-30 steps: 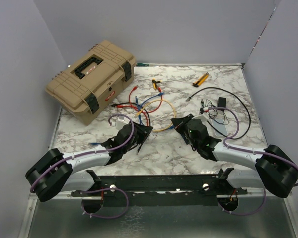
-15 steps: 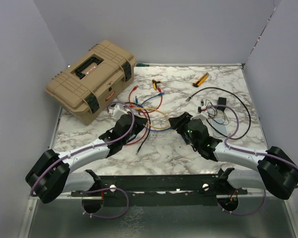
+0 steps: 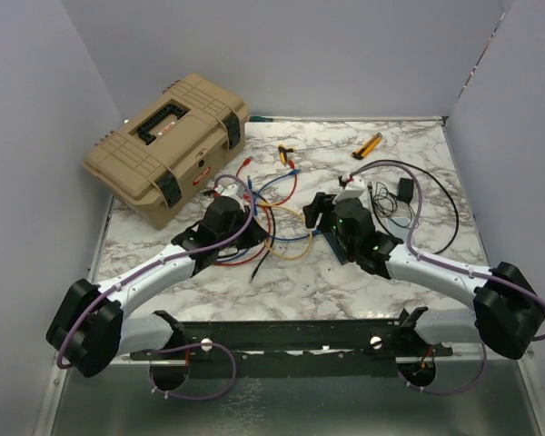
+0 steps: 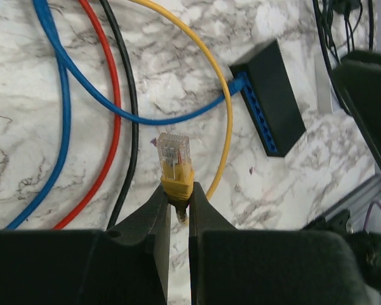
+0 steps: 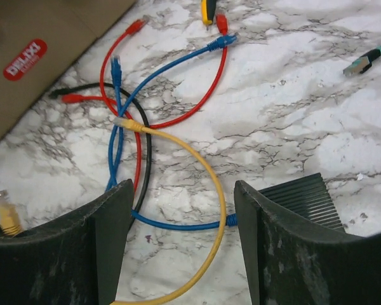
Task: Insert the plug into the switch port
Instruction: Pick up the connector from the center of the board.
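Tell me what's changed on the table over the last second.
The left gripper, jaws shut on the yellow plug, moved out toward the toolbox, and the yellow cable loop slid nearer the bases. The right gripper, jaws open, shifted slightly forward, beside the switch. The toolbox stayed put.

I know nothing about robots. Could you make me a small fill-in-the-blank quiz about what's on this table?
1. The left pincer grips a plug whose boot is ____.
2. The cable already plugged into the switch is ____.
3. The lid of the tan toolbox is ____.

Missing words: yellow; blue; closed.
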